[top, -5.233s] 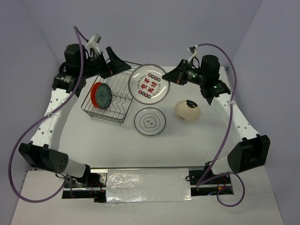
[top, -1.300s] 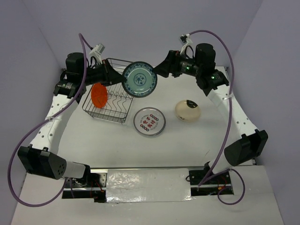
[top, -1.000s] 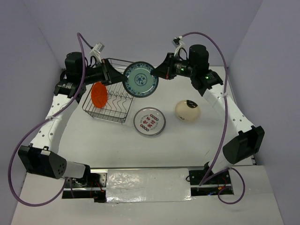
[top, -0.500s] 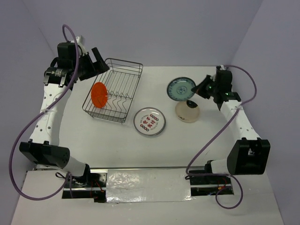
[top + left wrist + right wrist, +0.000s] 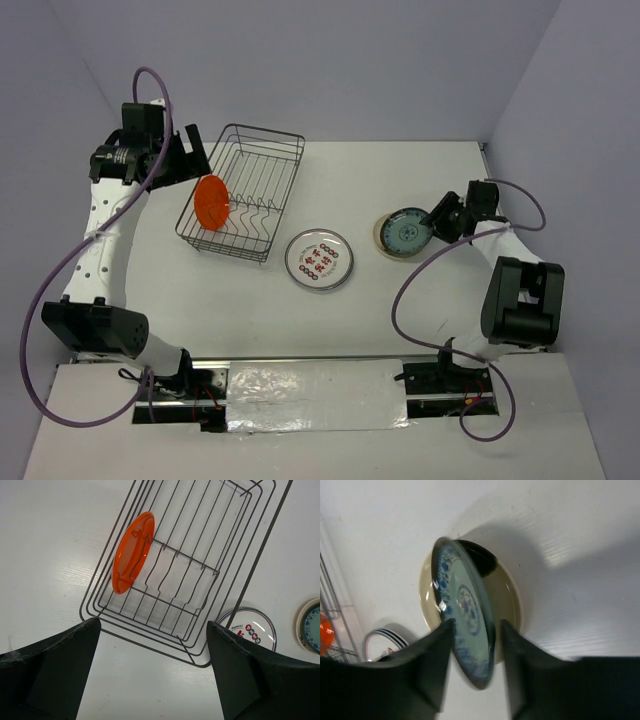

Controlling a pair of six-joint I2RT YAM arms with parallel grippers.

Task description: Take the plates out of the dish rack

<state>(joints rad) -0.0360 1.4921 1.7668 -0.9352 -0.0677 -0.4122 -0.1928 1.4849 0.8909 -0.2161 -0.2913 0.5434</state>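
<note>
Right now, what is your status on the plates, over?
Left gripper open, empty, above dish rack. Right gripper astride tilted teal plate, resting in cream plate; grip unclear. Orange plate upright in rack. Nothing blocks it.

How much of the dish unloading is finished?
Mostly done: the red-patterned plate lies on the table, and the cream plate too. In hand: the teal plate, tilted in the right hand over the cream one. Remaining: the orange plate standing in the dish rack.
</note>
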